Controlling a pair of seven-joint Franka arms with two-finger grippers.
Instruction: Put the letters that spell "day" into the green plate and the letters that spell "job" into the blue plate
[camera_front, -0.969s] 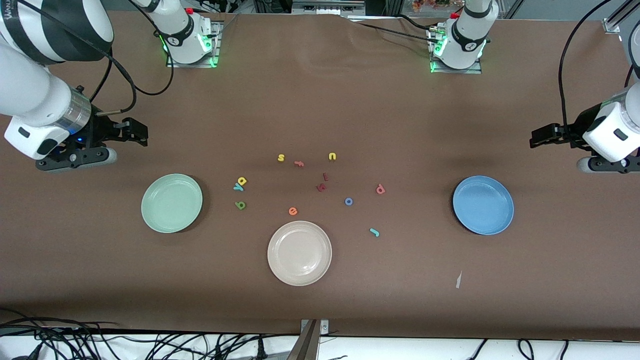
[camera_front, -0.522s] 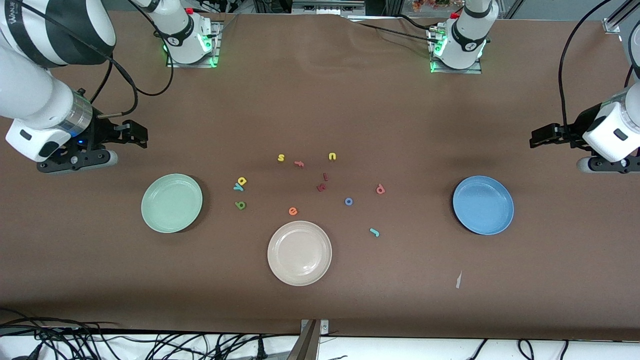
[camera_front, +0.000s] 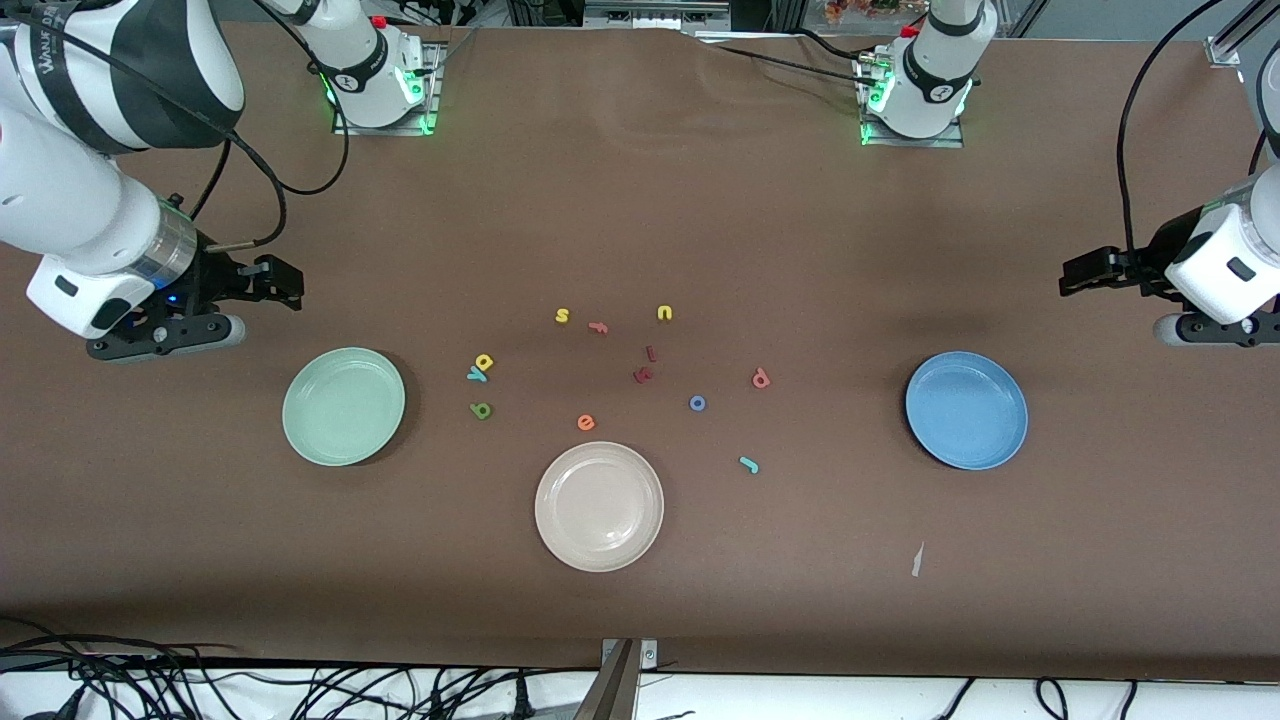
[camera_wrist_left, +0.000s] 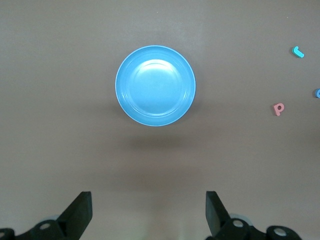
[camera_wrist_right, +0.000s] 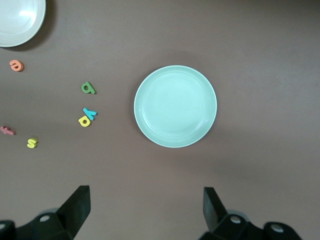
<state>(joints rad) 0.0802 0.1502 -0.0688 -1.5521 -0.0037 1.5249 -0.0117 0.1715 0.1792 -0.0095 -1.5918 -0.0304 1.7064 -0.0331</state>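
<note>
The green plate (camera_front: 343, 406) (camera_wrist_right: 175, 106) lies empty toward the right arm's end, and the blue plate (camera_front: 966, 410) (camera_wrist_left: 155, 85) lies empty toward the left arm's end. Between them on the table are the yellow "d" (camera_front: 485, 361) touching the teal "y" (camera_front: 476, 375), the olive "a" (camera_front: 481, 410), the blue "o" (camera_front: 698, 403), the pink "b" (camera_front: 761, 379) and the teal "j" (camera_front: 748, 463). My right gripper (camera_front: 283, 281) (camera_wrist_right: 146, 207) hangs open over bare table beside the green plate. My left gripper (camera_front: 1075, 275) (camera_wrist_left: 148, 210) waits open beside the blue plate.
A cream-white plate (camera_front: 599, 506) sits nearest the front camera, with an orange "e" (camera_front: 586, 422) just beside it. Yellow "s" (camera_front: 562, 315), salmon "f" (camera_front: 598, 326), yellow "u" (camera_front: 664, 313) and two dark red letters (camera_front: 643, 375) lie among the others. A paper scrap (camera_front: 916, 560) lies near the front.
The right arm has shifted a little toward the green plate, its gripper still open. The left arm and all letters have stayed put.
</note>
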